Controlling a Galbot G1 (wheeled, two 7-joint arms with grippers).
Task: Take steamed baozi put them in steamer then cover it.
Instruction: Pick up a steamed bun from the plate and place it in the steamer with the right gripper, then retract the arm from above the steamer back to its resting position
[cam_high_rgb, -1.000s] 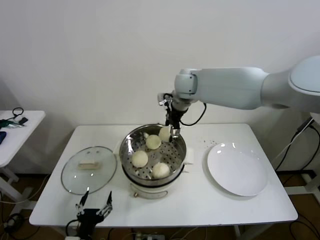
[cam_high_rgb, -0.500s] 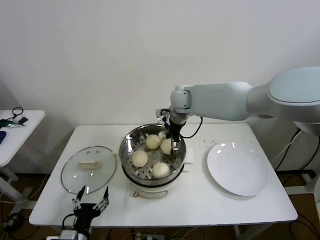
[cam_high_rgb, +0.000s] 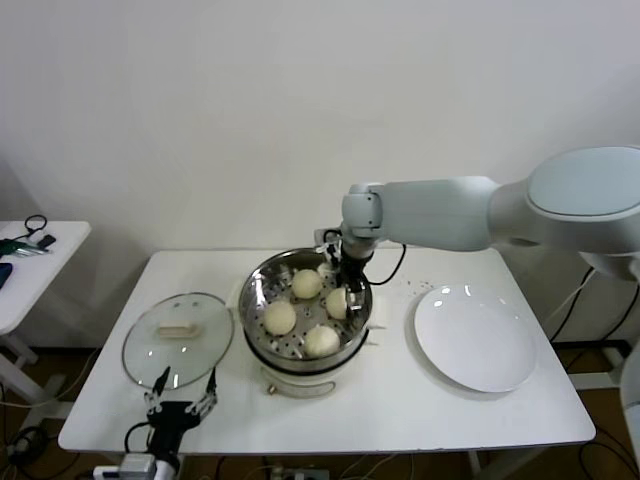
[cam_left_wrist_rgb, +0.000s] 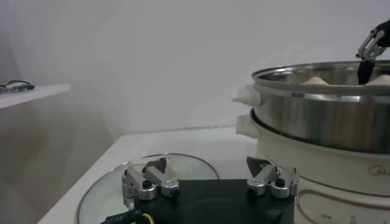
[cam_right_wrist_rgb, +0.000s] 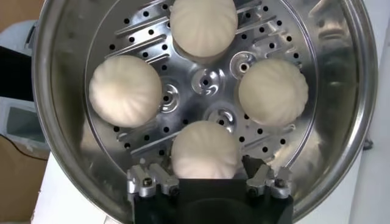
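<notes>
Right gripper (cam_right_wrist_rgb: 207, 176) inside steamer (cam_high_rgb: 258, 300), fingers astride the fourth bun (cam_right_wrist_rgb: 204, 149), grip uncertain. Left gripper (cam_left_wrist_rgb: 208, 182) wide open beside lid (cam_high_rgb: 178, 338).

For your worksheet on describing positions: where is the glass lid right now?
In the head view, the glass lid lies flat on the white table, on the robot's left, beside the steamer, just beyond the left gripper.

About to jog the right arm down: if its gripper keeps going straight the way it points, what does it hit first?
Most likely the bun sitting between the right gripper's open jaws, then the perforated tray under it. The other three buns look off that line, though depth is hard to judge.
</notes>
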